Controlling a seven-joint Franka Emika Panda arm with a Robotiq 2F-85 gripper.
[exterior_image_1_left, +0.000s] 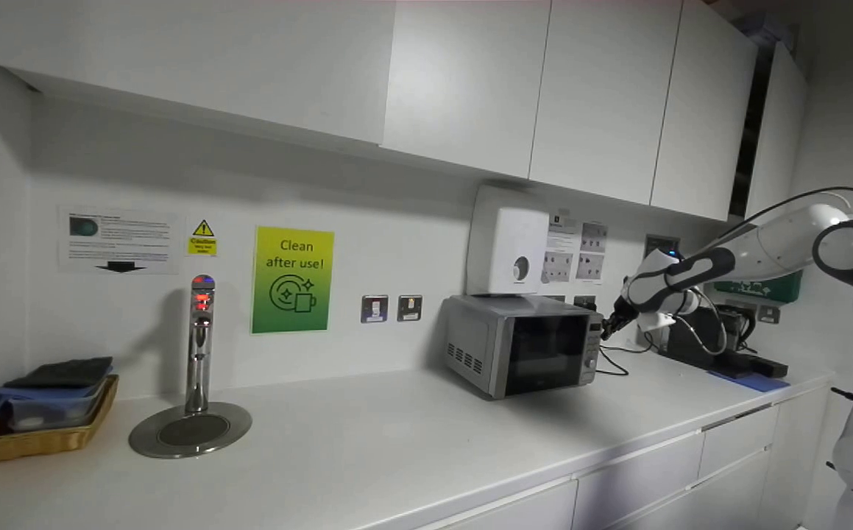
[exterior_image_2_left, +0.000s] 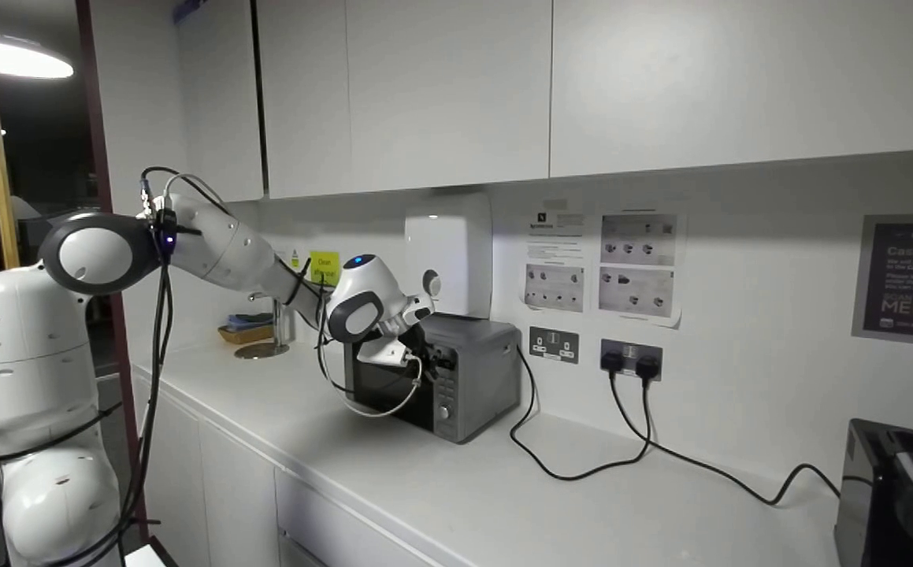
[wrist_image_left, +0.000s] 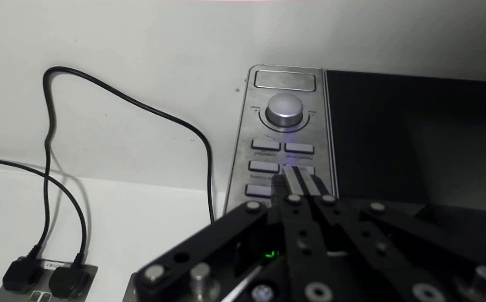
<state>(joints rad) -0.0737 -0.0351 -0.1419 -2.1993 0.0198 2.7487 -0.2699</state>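
Note:
The grey microwave (exterior_image_1_left: 474,331) stands on the counter in both exterior views, its dark door (wrist_image_left: 414,134) shut. My gripper (wrist_image_left: 299,168) is in front of its control panel (wrist_image_left: 320,134), fingers together with nothing gripped. Inverted in the wrist view, the panel has a round silver knob (wrist_image_left: 284,108) and several pale buttons. The fingertips partly cover a right-column button (wrist_image_left: 308,170); whether they touch it I cannot tell. Left of them sits another button (wrist_image_left: 263,166). Green lit marks (wrist_image_left: 271,254) show between the gripper's links, which hide the rest of the panel.
Black cables (exterior_image_2_left: 554,472) run over the counter (exterior_image_2_left: 582,520) to wall sockets (exterior_image_2_left: 631,361). A white dispenser (exterior_image_1_left: 507,239) hangs above the microwave, beneath wall cupboards (exterior_image_1_left: 603,96). A black machine (exterior_image_2_left: 897,496) stands along the counter; a tap (exterior_image_1_left: 199,346) and basket (exterior_image_1_left: 43,438) are at the opposite end.

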